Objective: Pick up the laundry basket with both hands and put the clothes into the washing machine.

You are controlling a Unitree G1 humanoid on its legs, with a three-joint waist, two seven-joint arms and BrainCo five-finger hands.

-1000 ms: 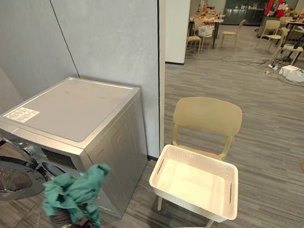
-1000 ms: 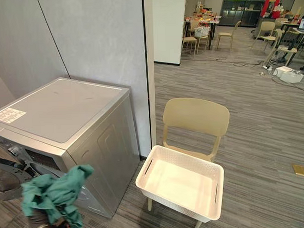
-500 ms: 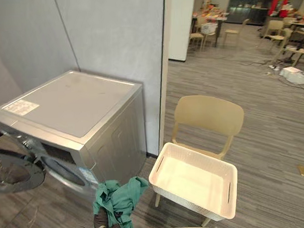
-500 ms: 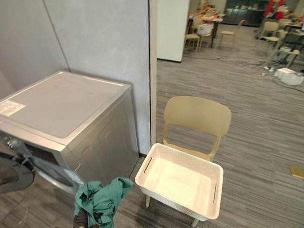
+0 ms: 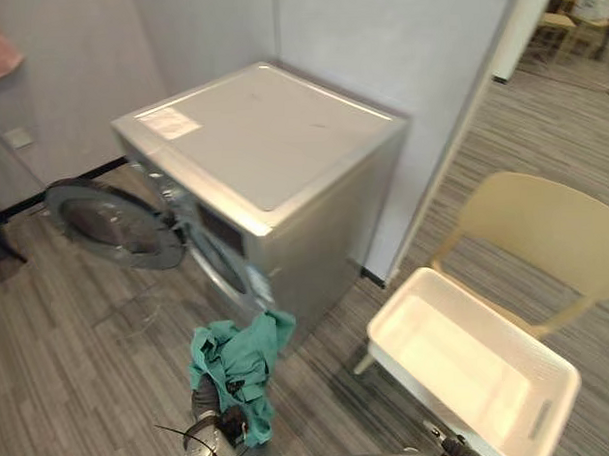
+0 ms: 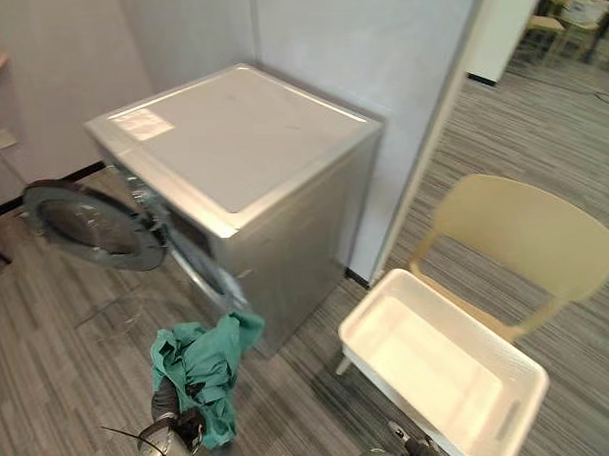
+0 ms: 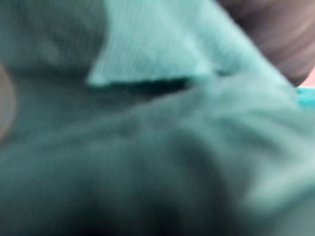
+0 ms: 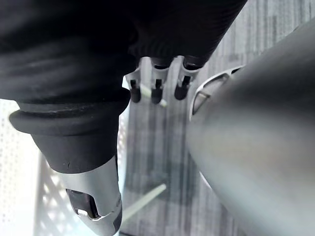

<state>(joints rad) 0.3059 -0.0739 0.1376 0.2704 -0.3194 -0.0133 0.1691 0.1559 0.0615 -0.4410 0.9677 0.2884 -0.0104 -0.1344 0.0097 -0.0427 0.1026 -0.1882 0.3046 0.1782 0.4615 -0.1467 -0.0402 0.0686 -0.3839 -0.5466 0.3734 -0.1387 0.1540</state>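
The main worry is the green garment (image 5: 239, 355) sliding off before it gets to the washing machine (image 5: 271, 139). It is sitting bunched over the left robot hand (image 5: 205, 404), with a loose flap trailing down toward the floor (image 5: 80, 376). Any quick swing could shake it free. The drum opening (image 5: 221, 266) is low on the front, and the round door (image 5: 109, 223) is standing wide open beside it. A dangling end could snag on the door or catch on the rim and leave the cloth half in, half out.

The left robot hand is carrying the garment near the machine's front corner, clear of the floor. The cloth is covering it, but its fingers are clasping the fabric. In its wrist view, the right robot hand (image 8: 156, 83) is hanging relaxed and open, holding nothing. The white basket (image 5: 459, 358) is sitting empty on the beige chair (image 5: 545, 225), beside the machine.
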